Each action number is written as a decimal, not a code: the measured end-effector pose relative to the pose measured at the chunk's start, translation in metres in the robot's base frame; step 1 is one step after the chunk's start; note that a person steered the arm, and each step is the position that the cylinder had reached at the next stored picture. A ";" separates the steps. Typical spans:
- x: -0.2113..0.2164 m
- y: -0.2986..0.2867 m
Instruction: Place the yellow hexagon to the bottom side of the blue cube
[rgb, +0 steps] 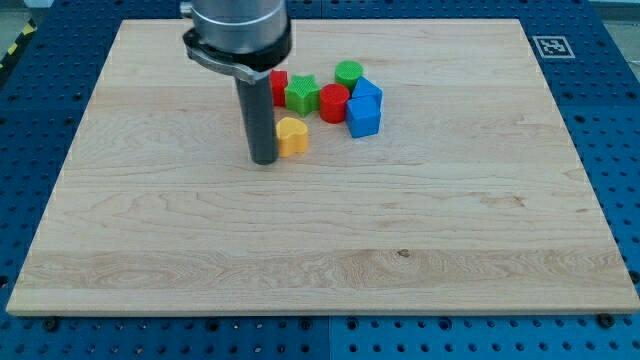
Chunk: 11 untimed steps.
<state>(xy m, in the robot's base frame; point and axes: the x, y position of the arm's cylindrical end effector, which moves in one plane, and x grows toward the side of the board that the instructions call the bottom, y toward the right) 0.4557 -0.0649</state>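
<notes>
The yellow block lies on the wooden board, left of and slightly below the cluster of blocks. The blue cube sits at the cluster's lower right, about a block's width to the right of the yellow block and a little higher in the view. My tip rests on the board right against the yellow block's left side. The rod rises from there toward the view's top.
A second blue block touches the blue cube from above. A red cylinder, a green star, a green cylinder and a red block, partly behind the rod, make up the cluster.
</notes>
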 end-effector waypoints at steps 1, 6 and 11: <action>0.004 -0.029; -0.070 -0.002; -0.030 0.079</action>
